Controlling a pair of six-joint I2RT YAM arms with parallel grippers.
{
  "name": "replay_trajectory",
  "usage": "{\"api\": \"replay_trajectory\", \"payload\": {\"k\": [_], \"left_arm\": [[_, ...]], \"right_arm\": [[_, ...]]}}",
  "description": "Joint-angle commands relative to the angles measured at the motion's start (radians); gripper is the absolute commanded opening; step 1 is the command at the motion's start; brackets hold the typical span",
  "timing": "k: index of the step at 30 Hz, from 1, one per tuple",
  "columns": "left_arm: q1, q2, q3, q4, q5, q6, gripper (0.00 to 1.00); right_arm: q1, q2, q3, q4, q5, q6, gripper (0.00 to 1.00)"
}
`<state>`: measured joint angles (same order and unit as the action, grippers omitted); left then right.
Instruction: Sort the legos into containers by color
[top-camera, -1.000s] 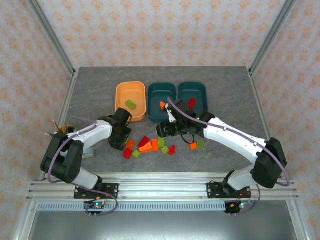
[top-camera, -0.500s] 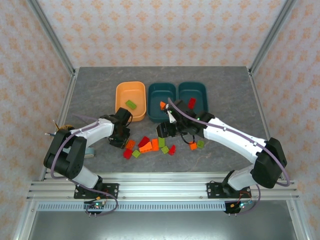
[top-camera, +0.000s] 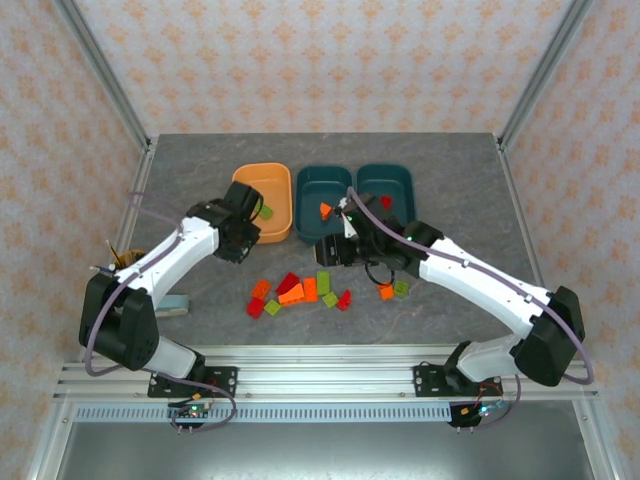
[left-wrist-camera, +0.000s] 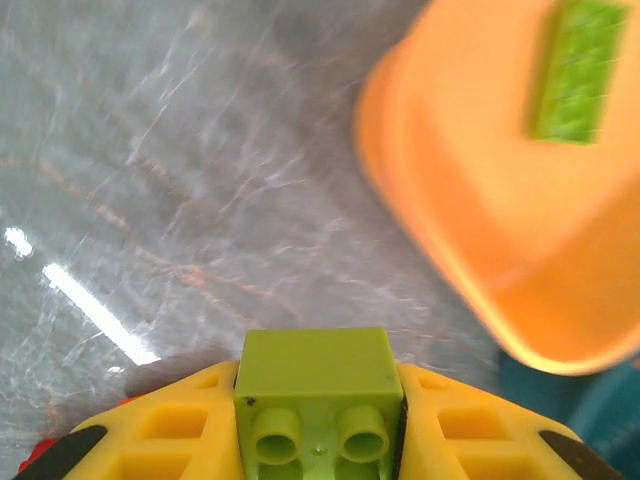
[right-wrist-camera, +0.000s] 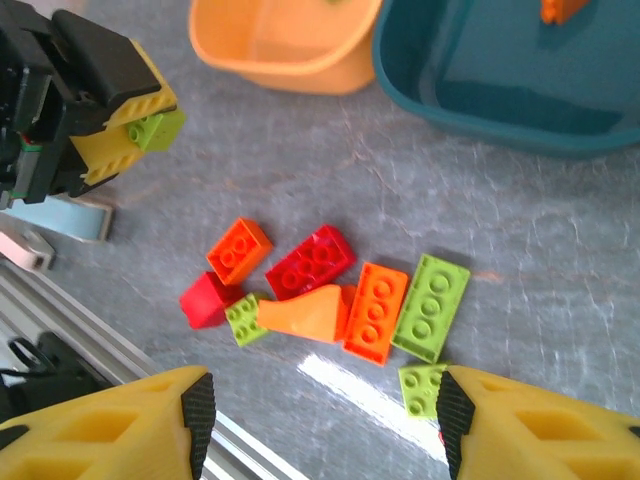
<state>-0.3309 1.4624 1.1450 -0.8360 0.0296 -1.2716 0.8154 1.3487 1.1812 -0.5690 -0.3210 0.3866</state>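
Since the earlier frame, we saw the left end effector (top-camera: 240, 232) leave the loose bricks (right-wrist-camera: 312, 262) on the bench (top-camera: 190, 175) and move to the orange tub's (top-camera: 250, 192) near corner, pinching a green brick (left-wrist-camera: 316, 385). The right end effector (right-wrist-camera: 322, 405) hung spread and empty over the loose bricks, on the arms' side of that tub. The left wrist view blurred the tub and cut off the held brick's lower end. Two teal tubs (top-camera: 325, 185) stood right of the orange tub.
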Motion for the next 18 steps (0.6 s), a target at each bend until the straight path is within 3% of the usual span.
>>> {"api": "replay_trajectory", "payload": {"k": [1, 11, 18], "left_arm": [[0.016, 0.041, 0.127, -0.143, -0.113, 0.184, 0.27], [0.062, 0.482, 0.615, -0.288, -0.176, 0.573, 0.27], [0.064, 0.657, 0.728, -0.33, -0.204, 0.659, 0.27]], "right_arm": [[-0.019, -0.007, 0.064, 0.06, 0.063, 0.068, 0.62], [-0.136, 0.035, 0.142, 0.076, 0.003, 0.108, 0.64], [-0.153, 0.02, 0.125, 0.07, 0.009, 0.131, 0.64]]}}
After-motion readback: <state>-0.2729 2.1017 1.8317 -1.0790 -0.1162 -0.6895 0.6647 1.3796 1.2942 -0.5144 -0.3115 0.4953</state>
